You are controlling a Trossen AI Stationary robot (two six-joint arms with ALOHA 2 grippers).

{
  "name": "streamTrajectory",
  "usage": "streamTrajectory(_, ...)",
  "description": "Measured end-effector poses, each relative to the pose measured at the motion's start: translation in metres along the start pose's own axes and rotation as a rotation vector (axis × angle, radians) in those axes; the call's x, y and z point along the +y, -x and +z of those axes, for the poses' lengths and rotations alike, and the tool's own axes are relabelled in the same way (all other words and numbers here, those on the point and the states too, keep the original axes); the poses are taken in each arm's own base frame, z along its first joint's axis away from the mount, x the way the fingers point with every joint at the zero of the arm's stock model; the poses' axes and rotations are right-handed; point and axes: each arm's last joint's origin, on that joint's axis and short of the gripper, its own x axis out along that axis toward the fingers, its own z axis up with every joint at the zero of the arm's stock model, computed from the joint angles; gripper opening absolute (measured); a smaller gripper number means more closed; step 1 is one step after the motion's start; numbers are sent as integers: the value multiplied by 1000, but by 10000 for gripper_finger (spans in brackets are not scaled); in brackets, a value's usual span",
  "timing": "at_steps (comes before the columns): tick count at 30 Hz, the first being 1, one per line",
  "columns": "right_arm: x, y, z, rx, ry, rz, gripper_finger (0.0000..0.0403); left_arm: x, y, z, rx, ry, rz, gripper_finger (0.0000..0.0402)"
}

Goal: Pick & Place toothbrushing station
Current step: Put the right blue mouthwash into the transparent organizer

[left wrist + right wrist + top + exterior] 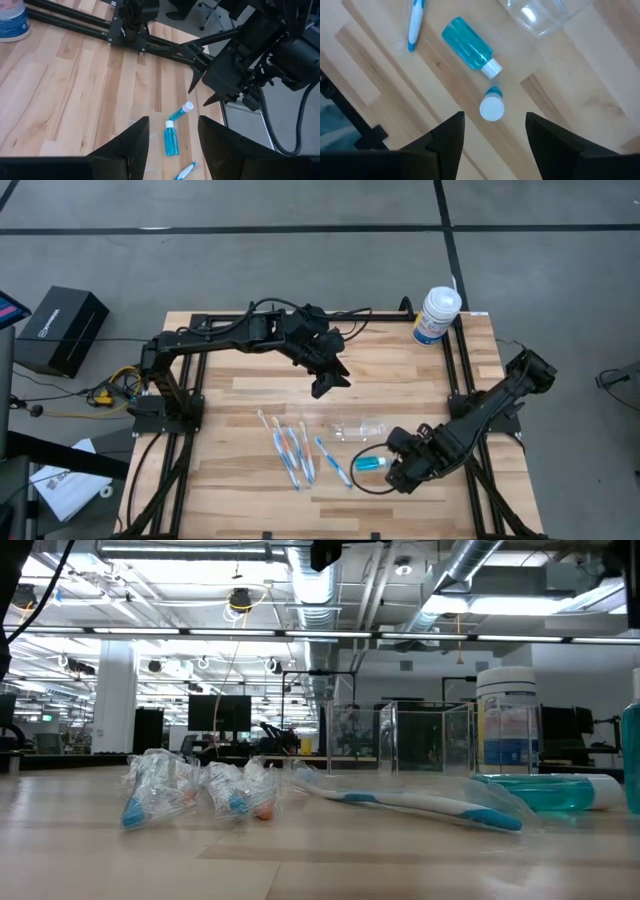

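Toothbrushes (292, 450) lie at seven o'clock of the clear holder (358, 427); left pincer (330, 384) released at eleven, right pincer (392, 454) released at four, over the blue bottle (369, 464)

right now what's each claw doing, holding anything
Left claw: open, empty, raised above the table.
Right claw: open, empty, over the small blue bottle.
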Motion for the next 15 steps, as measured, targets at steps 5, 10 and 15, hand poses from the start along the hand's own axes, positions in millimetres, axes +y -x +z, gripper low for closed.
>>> streamTrajectory(5, 0, -15, -1, 40, -8, 50, 200, 0, 0, 0, 0, -19, -1, 162)
streamTrajectory(10, -2, -21, -1, 51, -18, 50, 200, 0, 0, 0, 1, -25, 0, 161)
streamTrajectory(15, -3, -22, 3, 55, 2, 49, 199, 0, 0, 0, 0, -28, 0, 161)
